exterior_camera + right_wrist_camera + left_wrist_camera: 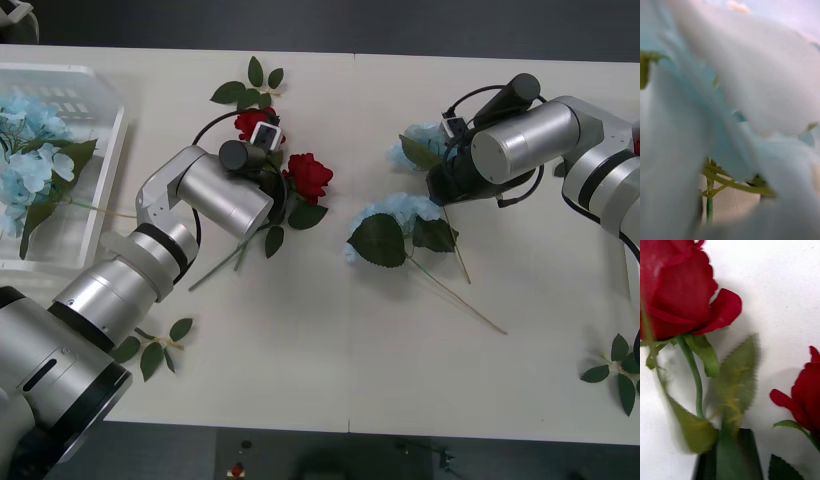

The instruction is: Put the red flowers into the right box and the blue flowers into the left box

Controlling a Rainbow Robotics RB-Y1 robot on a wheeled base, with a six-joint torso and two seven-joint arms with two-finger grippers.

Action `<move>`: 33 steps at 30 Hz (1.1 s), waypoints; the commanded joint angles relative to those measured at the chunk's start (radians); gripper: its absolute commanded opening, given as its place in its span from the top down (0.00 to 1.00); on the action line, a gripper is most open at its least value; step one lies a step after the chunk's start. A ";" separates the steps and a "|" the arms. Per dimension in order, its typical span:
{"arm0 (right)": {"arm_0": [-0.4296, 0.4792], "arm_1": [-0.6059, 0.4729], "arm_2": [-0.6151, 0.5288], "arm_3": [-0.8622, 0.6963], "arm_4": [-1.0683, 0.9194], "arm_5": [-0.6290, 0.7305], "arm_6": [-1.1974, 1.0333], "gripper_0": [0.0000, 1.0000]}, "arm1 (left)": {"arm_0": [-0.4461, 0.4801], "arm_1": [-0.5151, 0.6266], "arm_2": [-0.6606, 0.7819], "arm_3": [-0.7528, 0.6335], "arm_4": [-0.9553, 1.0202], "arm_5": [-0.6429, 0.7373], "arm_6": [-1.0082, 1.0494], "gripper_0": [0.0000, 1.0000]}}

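Note:
Two red flowers lie mid-table: one rose [253, 122] [677, 288] right at my left gripper [262, 150], the other rose [310, 176] [808, 397] just beside it. The left gripper's dark fingers [748, 453] stand together on the first rose's stem and leaf. A blue flower [400, 215] lies at the centre, and another blue flower [420, 145] [752, 75] sits under my right gripper [445, 160], its petals pressed up to the wrist camera. More blue flowers [25, 150] lie in the left box [105, 100]. A white rim at the far right may be the right box [632, 275].
Loose green leaf sprigs lie at the back [250, 85], near the front left [150, 350] and at the front right [615, 370]. A long thin stem [460, 295] trails from the centre blue flower toward the front.

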 commanded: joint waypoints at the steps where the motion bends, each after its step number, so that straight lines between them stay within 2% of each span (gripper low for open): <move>1: -0.048 0.005 -0.005 -0.006 0.016 -0.001 -0.058 1.00 | 0.089 0.008 -0.019 0.053 -0.001 0.010 -0.026 1.00; 7: -0.048 0.005 -0.005 -0.008 0.015 -0.001 -0.063 1.00 | 0.089 0.013 -0.013 0.048 0.011 0.010 -0.015 1.00; 13: -0.046 0.005 -0.005 -0.006 0.015 -0.001 -0.065 1.00 | 0.115 0.056 0.043 -0.070 0.163 0.034 -0.013 1.00; 18: -0.054 0.001 -0.005 -0.006 0.007 -0.004 -0.069 1.00 | 0.176 0.143 0.122 -0.335 0.305 0.209 -0.015 1.00; 24: -0.086 -0.043 -0.023 -0.008 -0.113 -0.011 -0.066 1.00 | 0.231 0.214 0.241 -0.558 0.430 0.436 -0.033 1.00; 28: -0.091 -0.089 -0.043 -0.017 -0.191 -0.017 -0.052 1.00 | 0.253 0.249 0.281 -0.621 0.482 0.508 -0.046 1.00; 33: -0.091 -0.166 -0.060 -0.063 -0.281 -0.019 -0.039 1.00 | 0.256 0.260 0.289 -0.622 0.497 0.510 -0.058 0.99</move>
